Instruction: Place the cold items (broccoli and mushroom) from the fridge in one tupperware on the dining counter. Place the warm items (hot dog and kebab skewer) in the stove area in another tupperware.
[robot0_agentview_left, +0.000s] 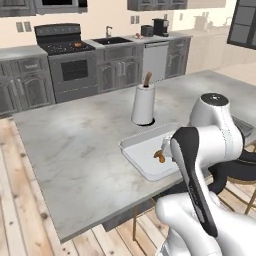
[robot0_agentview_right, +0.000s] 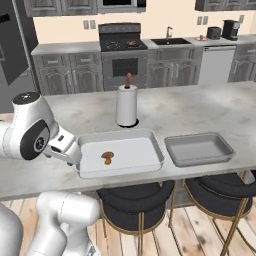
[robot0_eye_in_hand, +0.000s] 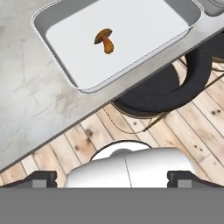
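Robot arm (robot0_agentview_left: 200, 165) fills foreground, elbow folded over counter edge near white tupperware (robot0_agentview_right: 150, 160). Gripper (robot0_eye_in_hand: 112, 177) hangs above floor beside counter (robot0_agentview_left: 75, 150), jaws wide apart, holding nothing. Mushroom (robot0_agentview_right: 107, 157) lies alone on tupperware floor, left of middle: brown cap, short stem, tipped on its side. Second tupperware (robot0_agentview_right: 220, 155), grey, stands just beside on right, nothing inside. Judgement: one cold item placed; broccoli, hot dog, kebab skewer not yet in any tupperware. Far stove (robot0_agentview_right: 122, 42) carries small brownish thing, too small to name.
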